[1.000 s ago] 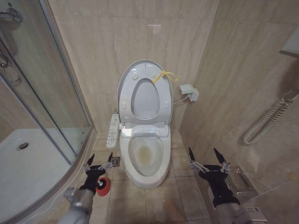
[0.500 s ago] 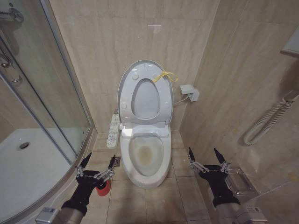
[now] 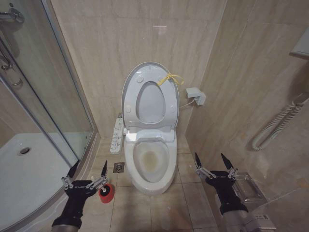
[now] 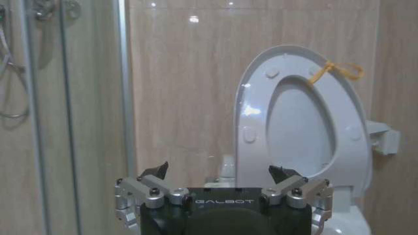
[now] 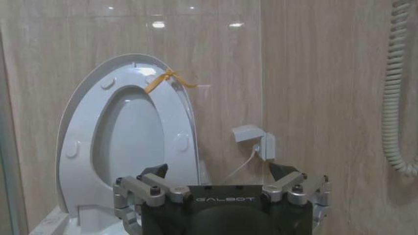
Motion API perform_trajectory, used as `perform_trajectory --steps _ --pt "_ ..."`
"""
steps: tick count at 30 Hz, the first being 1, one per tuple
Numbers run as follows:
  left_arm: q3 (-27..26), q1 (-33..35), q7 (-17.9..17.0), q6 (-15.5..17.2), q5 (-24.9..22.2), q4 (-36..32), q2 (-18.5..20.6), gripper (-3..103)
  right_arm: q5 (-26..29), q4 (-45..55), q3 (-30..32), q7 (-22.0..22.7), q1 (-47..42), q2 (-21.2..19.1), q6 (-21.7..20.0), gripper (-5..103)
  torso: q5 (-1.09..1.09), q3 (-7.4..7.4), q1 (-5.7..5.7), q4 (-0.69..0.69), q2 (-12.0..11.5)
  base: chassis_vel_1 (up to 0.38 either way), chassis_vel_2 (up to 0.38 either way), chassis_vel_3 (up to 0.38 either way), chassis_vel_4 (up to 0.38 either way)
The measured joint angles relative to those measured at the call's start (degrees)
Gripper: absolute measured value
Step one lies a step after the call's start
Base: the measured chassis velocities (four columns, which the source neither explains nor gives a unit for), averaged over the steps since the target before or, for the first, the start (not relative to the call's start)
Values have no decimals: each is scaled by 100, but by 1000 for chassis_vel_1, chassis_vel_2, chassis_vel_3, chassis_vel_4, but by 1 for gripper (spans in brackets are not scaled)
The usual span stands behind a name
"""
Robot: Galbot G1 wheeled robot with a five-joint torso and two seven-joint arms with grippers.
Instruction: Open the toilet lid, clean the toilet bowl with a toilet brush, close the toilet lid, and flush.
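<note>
Left pincer (image 3: pixel 86 172), spread and empty, has drawn back from over the red holder cup (image 3: pixel 106 192) now just beside it; toilet lid (image 3: pixel 150 92) stands raised ahead, so lid closing likely pending; right pincer (image 3: pixel 214 165) spread, idle.

Left tool (image 3: pixel 87 171) has pulled back and to the robot's left, away from the toilet bowl (image 3: pixel 150 164); fingers spread throughout. Red holder cup (image 3: pixel 106 192), partly covered by the tool a second ago, now sits exposed just right of it.
</note>
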Motion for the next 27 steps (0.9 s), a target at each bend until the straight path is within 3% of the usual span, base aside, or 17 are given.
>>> perform_trajectory --steps 3,13,27 --pt "-204 180 146 -330 -97 67 -96 100 0 0 0 0 0 0 0 100 0 0 0 1 0 0 0 0 0" --pt "-184 404 388 -666 -30 30 -225 100 0 0 0 0 0 0 0 100 0 0 0 0 0 0 0 0 0" --pt "-219 429 480 -721 -21 25 -185 100 0 0 0 0 0 0 0 100 0 0 0 0 0 0 0 0 0"
